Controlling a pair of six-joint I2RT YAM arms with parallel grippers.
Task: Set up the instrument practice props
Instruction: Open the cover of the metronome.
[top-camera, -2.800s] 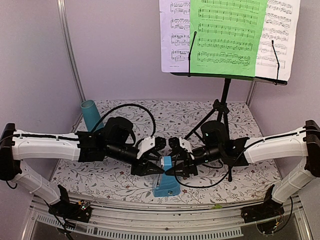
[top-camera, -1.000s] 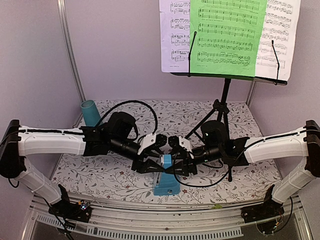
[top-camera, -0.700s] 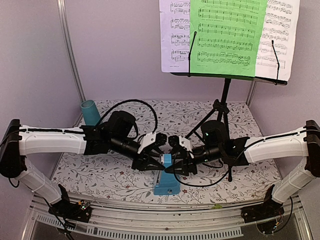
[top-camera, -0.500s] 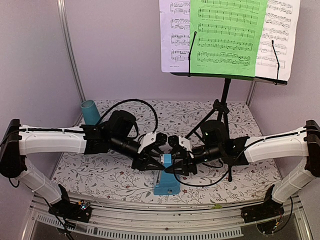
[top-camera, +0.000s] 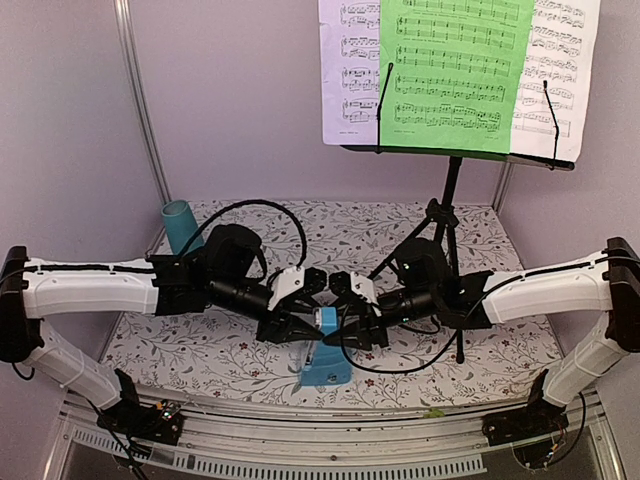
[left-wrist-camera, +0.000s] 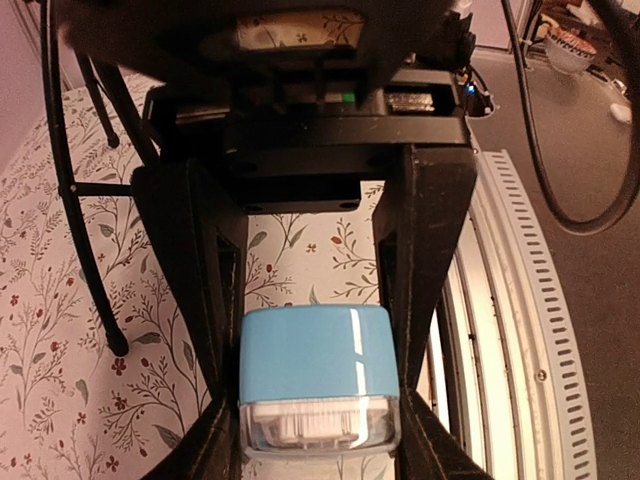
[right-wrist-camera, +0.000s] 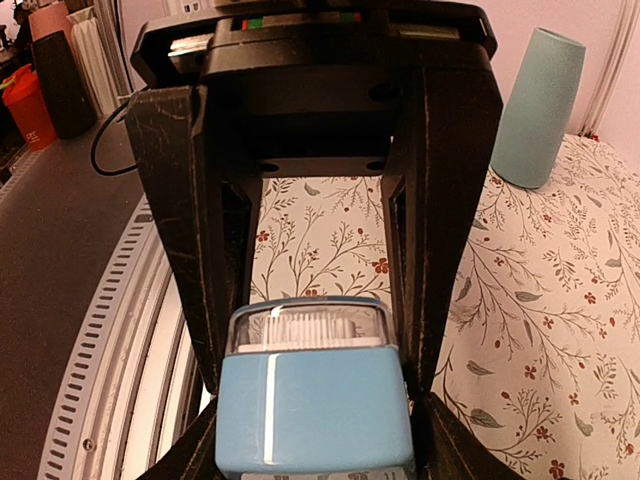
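A table (top-camera: 230, 355) covered in a flower-patterned cloth carries everything. At its back right corner stands a black tripod music stand (top-camera: 450, 205), upright, with white and green music sheets (top-camera: 455, 70) already spread across its desk. Two white robot arms reach in from the left and right edges and meet at the middle of the near edge. A teal cup (top-camera: 182, 228) stands alone at the back left corner, well apart from the arms. Between the two grippers is a small blue metronome (top-camera: 324, 358), leaning slightly. The left gripper (top-camera: 303, 330), which stood wider a second ago, has now closed in, and its wrist view shows both fingers (left-wrist-camera: 215, 300) pressed against the metronome's sides. The right gripper (top-camera: 347, 332) clasps the same metronome from the opposite side, as it did before. The pair and the metronome have shifted slightly towards the left edge. With the stand and sheets in place, this two-sided hold suggests the metronome is the last item being positioned.
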